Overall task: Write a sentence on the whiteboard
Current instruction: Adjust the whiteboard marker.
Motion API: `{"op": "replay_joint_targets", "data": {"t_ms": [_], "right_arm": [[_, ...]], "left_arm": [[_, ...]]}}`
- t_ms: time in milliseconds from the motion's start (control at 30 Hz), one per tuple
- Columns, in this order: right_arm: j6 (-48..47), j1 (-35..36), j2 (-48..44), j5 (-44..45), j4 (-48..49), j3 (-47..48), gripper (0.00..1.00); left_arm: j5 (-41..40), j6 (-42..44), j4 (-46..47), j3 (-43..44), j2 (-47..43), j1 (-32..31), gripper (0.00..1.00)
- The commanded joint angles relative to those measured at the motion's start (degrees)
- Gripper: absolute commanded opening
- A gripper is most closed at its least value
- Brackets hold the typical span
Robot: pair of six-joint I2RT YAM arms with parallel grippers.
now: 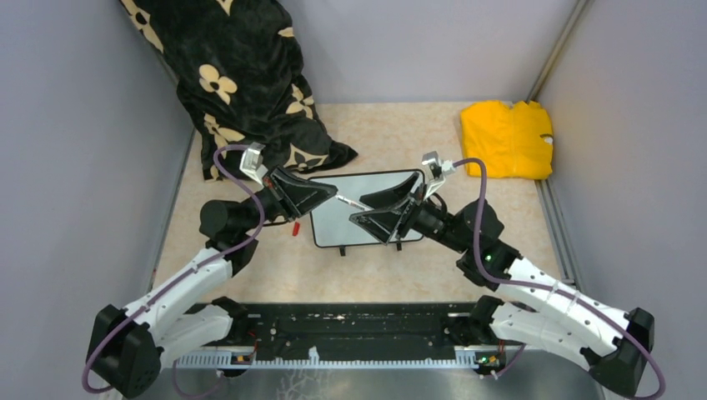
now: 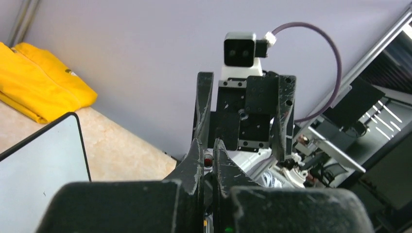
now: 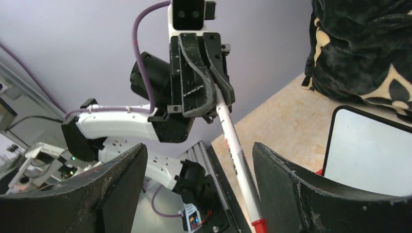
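Right wrist view showed the left tool [image 3: 219, 94] clamped on the marker [image 3: 236, 155]. Its long body ran down into the right tool [image 3: 199, 150], whose fingers stood wide apart. Right below them the whiteboard [image 3: 369, 150] lay on the bench [image 3: 286, 121], no words seen.

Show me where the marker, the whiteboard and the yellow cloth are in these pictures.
marker [image 3: 238, 160], right wrist view, middle of its white barrel.
whiteboard [image 1: 332, 227], top external view, bare white surface near its left edge.
yellow cloth [image 1: 504, 137], top external view, centre of the folded fabric.
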Motion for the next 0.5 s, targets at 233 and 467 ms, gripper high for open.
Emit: {"op": "replay_joint_targets", "data": {"t_ms": [233,467], "right_arm": [[9.18,0.24,6.31,2.74,11.37,2.48,0.75],[11.72,0.26,9.76,2.22,15.55,4.18,0.62]], "left_arm": [[-16.38,-1.75,-3.68,0.04,-6.83,-3.48,0.00],[-18.68,-2.54,-4.52,-1.35,-7.69,-4.34,0.00]]}}
